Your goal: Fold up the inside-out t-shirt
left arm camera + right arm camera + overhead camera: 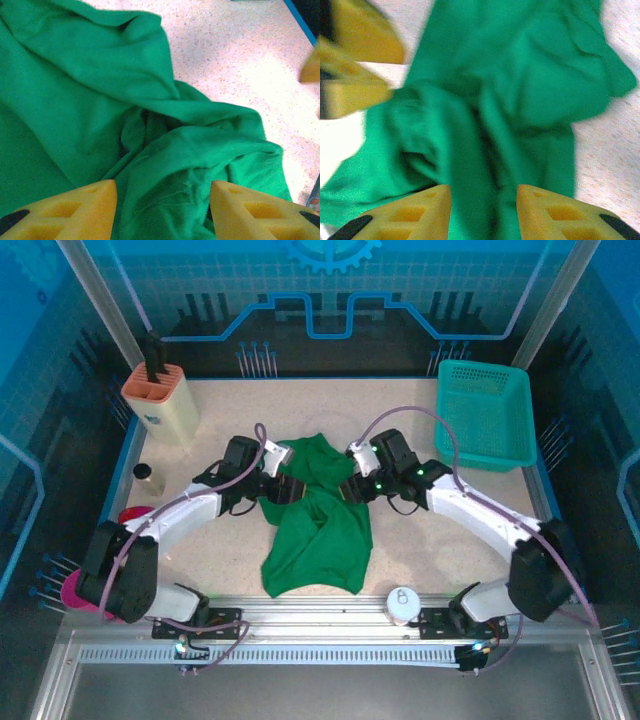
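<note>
Reaching inward from both sides over crumpled t-shirt [318,530]; left gripper [162,189], right gripper [484,194] half-open, holding nothing.

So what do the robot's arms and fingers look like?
The left arm and right arm have white sections between chunky black joints, with a lilac cable looping along each. Small green lights glow on the right one. The left gripper and right gripper have yellow wedge fingers with hollow cut-outs.

green t-shirt [320,530] lies crumpled in a twisted, rumpled heap.
</note>
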Robot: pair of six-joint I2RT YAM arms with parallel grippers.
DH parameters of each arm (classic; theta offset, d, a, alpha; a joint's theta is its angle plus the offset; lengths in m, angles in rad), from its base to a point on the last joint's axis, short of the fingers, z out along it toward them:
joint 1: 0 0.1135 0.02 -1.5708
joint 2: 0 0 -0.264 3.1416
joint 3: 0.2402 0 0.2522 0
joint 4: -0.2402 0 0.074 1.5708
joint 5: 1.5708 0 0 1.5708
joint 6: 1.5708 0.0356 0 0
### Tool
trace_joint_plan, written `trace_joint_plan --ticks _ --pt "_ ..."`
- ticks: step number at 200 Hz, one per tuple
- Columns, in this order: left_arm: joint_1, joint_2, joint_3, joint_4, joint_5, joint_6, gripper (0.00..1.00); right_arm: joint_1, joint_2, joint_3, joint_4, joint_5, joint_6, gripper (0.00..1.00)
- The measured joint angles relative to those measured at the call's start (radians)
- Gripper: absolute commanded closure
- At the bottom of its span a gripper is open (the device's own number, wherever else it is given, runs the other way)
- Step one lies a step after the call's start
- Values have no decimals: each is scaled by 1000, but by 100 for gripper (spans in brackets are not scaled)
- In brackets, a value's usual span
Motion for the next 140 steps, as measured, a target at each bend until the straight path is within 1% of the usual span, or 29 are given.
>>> trace_joint_plan --ticks 18,35,70,101,112,121,125,134,140 --pt "6 6 0 -6 -37 -21 48 78 9 -29 57 -26 51 57" --pt "14 32 -7 -16 -68 -52 48 122 97 -33 89 -44 95 56" --pt "22 25 -65 -15 -89 -126 48 127 256 -11 113 -36 156 56" --pt "29 -26 -72 -26 -86 -165 48 127 332 43 122 -6 184 58" --pt "29 -56 -83 -26 -80 -185 48 129 350 60 127 6 187 65" --pt "29 -85 -95 -24 -71 -205 48 130 365 72 134 18 192 82" --pt "29 -99 -102 -20 -61 -217 48 131 371 76 137 21 190 88" --pt "29 -128 -121 -7 -45 -241 48 131 381 83 143 25 195 98" --pt "29 -146 -137 6 -33 -262 47 131 383 86 142 21 198 100"
